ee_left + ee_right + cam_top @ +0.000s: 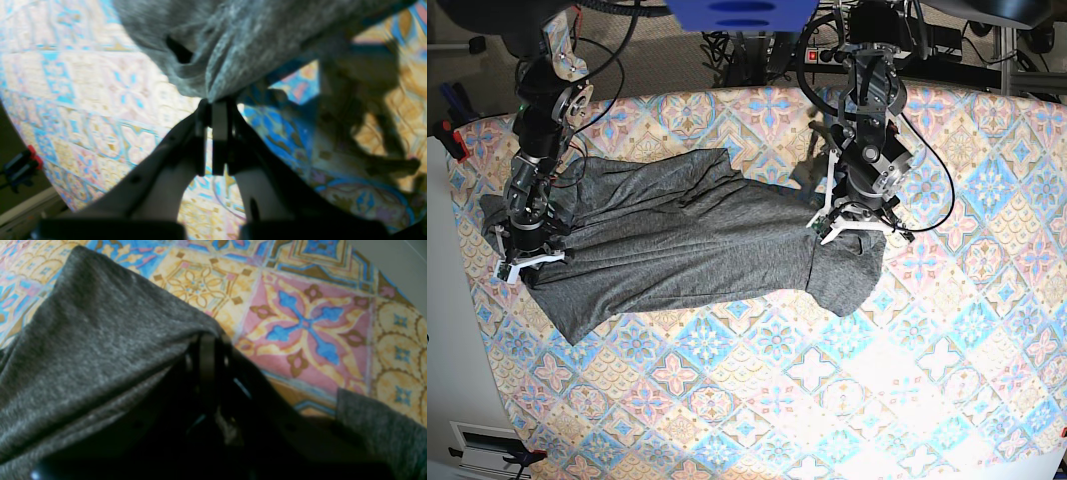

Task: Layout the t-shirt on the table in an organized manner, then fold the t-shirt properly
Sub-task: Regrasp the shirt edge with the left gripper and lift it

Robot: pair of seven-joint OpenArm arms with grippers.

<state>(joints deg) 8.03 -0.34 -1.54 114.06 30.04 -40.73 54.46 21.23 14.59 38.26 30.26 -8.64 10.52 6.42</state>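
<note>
The dark grey t-shirt (677, 240) lies stretched from the left edge of the table (927, 380) past its middle, rumpled, with one part hanging down at its right end. In the base view my left gripper (841, 236) stands at the shirt's right end and my right gripper (527, 262) at its left end. Seen from the left wrist, the left gripper (217, 101) is shut on a gathered fold of the t-shirt (233, 43), lifted well above the patterned cloth. From the right wrist, the right gripper (206, 338) is shut on an edge of the t-shirt (100, 340), which drapes over its fingers.
The table's left edge (462, 250) runs close behind my right arm. Cables and stands (757, 45) crowd the far side. The patterned cloth (847, 400) covers the front and right of the table.
</note>
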